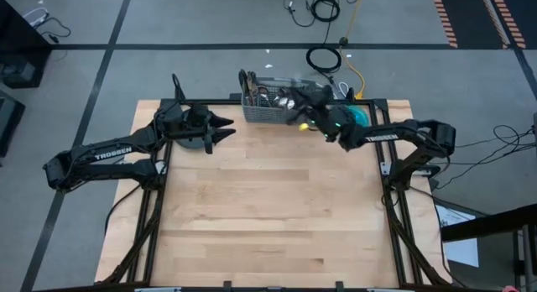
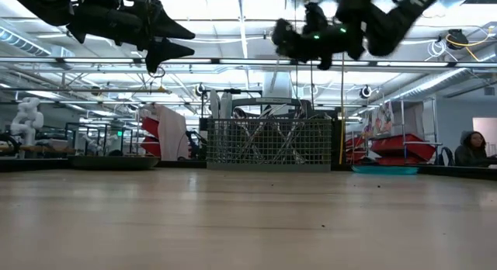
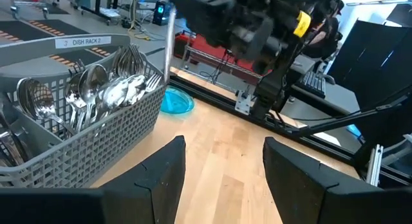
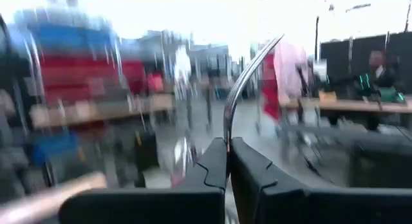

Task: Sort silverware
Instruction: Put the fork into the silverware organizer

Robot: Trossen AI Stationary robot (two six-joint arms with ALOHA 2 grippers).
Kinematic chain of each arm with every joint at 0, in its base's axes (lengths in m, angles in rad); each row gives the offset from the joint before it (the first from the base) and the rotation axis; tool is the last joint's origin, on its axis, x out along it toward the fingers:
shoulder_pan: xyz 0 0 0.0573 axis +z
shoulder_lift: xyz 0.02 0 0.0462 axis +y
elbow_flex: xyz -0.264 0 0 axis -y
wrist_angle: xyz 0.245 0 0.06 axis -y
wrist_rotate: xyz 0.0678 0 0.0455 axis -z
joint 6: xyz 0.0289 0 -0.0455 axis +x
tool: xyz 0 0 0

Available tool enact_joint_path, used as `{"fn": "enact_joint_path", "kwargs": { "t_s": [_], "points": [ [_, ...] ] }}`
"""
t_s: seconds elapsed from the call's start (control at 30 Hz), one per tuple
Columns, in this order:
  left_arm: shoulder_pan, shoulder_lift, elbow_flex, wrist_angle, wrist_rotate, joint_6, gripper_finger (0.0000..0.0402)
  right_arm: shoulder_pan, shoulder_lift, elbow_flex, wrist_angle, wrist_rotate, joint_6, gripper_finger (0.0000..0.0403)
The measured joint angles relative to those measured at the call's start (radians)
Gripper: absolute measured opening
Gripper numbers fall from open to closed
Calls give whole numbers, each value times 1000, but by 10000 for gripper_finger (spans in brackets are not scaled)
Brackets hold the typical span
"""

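The right gripper has its two dark fingers pressed together on the lower end of a single slim utensil, a shiny curved strip of metal that rises from between the pads toward the upper middle of the right wrist frame; which kind of utensil it is cannot be told. In the high view the right gripper sits at upper centre, right over the right-hand end of the grey wire-mesh caddy, with its arm reaching in from the right side of the frame. In the low view it hangs in the upper middle of the frame, above the caddy, which stands on the far part of the wooden table. The left gripper has its fingers spread well apart with only bare tabletop showing between them. In the high view the left gripper lies left of centre, beside the caddy's left end and pointing right; in the low view it hangs at upper left, clear of the table. The rest of the silverware stands upright in the caddy, spoon bowls and fork tines bunched in its compartments, at the left of the left wrist frame. A teal plate lies on the table just past the caddy's far corner, and shows at the upper right of the table in the high view.
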Motion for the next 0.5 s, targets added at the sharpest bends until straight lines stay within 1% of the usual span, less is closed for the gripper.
{"fn": "enact_joint_path", "kwargs": {
  "t_s": [0.1,0.2,0.27,0.33,0.43,0.5],
  "points": [
    [0,0,0,0,-11,28,208,-34,-3,-137,278,-11,32,0],
    [0,0,0,0,-41,49,208,-71,-1,-243,430,0,39,0],
    [0,0,0,0,-60,52,208,-93,-3,-270,447,-8,43,0],
    [0,0,0,0,-76,52,208,-116,-1,-281,413,-23,45,0],
    [0,0,0,0,-88,52,208,-154,6,-276,366,-99,62,0],
    [0,0,0,0,-100,54,208,-174,13,-273,336,-112,69,0]
  ]
}}
